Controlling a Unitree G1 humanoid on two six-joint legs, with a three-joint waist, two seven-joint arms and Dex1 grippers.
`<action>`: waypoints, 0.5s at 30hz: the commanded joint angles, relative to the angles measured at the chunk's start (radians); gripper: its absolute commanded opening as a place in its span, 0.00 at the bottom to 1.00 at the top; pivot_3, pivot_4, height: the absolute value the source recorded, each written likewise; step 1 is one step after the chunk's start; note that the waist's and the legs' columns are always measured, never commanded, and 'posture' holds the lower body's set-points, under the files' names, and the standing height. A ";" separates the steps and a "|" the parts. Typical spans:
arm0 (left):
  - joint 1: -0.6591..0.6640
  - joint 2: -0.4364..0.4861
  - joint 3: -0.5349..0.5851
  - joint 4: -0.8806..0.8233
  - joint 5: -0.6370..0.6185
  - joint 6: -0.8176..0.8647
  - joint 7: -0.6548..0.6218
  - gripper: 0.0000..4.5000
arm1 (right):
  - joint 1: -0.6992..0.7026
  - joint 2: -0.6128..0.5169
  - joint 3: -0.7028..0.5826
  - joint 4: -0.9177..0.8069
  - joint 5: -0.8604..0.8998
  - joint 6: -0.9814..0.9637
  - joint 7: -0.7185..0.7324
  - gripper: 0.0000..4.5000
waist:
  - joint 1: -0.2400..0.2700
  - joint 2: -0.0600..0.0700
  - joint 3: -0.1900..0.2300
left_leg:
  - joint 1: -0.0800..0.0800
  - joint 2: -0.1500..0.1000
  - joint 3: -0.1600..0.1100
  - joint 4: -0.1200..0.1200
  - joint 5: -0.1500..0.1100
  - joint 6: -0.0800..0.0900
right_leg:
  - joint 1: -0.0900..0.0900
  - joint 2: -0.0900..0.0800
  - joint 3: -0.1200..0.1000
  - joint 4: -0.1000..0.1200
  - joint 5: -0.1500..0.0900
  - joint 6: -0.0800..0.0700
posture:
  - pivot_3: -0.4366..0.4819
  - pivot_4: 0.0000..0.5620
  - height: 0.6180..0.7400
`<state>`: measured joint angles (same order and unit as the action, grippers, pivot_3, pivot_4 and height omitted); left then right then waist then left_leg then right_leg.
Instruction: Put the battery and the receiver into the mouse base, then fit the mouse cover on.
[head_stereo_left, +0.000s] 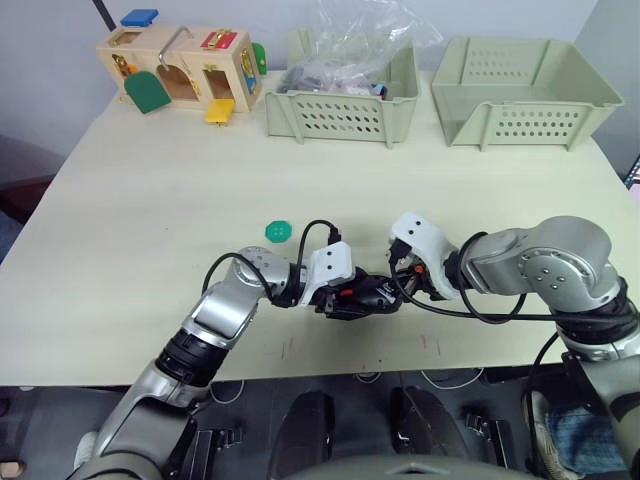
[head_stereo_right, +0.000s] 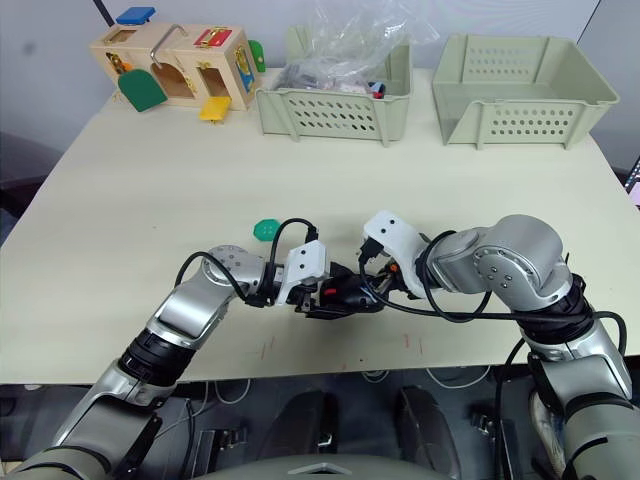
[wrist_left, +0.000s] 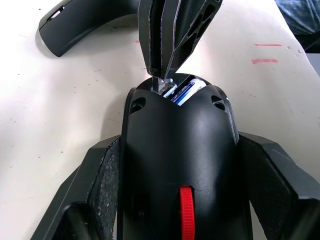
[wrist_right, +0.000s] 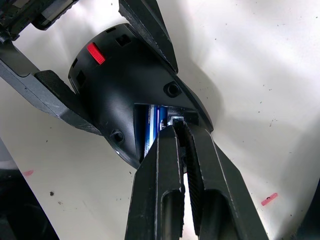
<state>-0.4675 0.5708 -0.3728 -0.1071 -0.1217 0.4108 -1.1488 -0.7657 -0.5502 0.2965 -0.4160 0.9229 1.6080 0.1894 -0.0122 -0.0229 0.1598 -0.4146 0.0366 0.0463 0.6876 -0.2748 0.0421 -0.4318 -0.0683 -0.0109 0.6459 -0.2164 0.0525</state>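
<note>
1. One mouse base (wrist_left: 177, 165) lies near the front edge of the worktop (head_stereo_left: 150, 230), held between the two fingers of the left tool (wrist_left: 175, 200), which are clamped on its sides; its red wheel faces that wrist.
2. One battery (wrist_right: 151, 131), blue and silver, sits inside the open recess at the far end of the mouse base.
3. The right tool (wrist_right: 181, 131) has its two fingers pressed nearly together, their tips down in the same recess just beside the battery; whether a small part is pinched between them cannot be told.
4. One mouse cover (wrist_left: 82, 22), a glossy black shell, lies on the worktop apart from the base.
5. One flat green disc (head_stereo_left: 278, 232) lies near the left arm.
6. Two pale green perforated baskets stand along the back: one (head_stereo_left: 340, 115) holds a clear plastic bag and small parts, the other (head_stereo_left: 520, 115) stands to its right.
7. One wooden latch box (head_stereo_left: 180, 70) with coloured doors stands at the back left corner.
</note>
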 joint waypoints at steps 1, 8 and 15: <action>0.002 0.007 0.007 -0.026 -0.005 -0.007 0.003 0.66 | -0.012 0.012 -0.011 -0.006 0.012 0.006 -0.018 0.00 | 0.000 0.000 0.000 | 0.000 0.000 0.000 0.000 0.000 0.000 | 0.000 0.000 0.000 0.000 0.000 0.000 | 0.48 0.27 1.00; 0.000 0.004 0.007 -0.025 -0.005 -0.005 0.007 0.66 | -0.018 0.015 -0.007 0.001 0.008 0.006 -0.028 0.00 | 0.000 0.000 0.000 | 0.000 0.000 0.000 0.000 0.000 0.000 | 0.000 0.000 0.000 0.000 0.000 0.000 | 0.48 0.27 1.00; -0.004 0.000 0.005 -0.021 -0.003 -0.008 0.009 0.66 | -0.034 -0.026 0.040 -0.011 0.010 0.006 -0.019 0.00 | 0.000 0.000 0.000 | 0.000 0.000 0.000 0.000 0.000 0.000 | 0.000 0.000 0.000 0.000 0.000 0.000 | 0.48 0.27 1.00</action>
<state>-0.4675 0.5698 -0.3733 -0.1071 -0.1215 0.4091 -1.1477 -0.7787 -0.5541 0.3272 -0.4130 0.9265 1.6081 0.1672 -0.0124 -0.0229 0.1599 -0.4147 0.0366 0.0464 0.6876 -0.2748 0.0422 -0.4319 -0.0683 -0.0109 0.6459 -0.2164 0.0525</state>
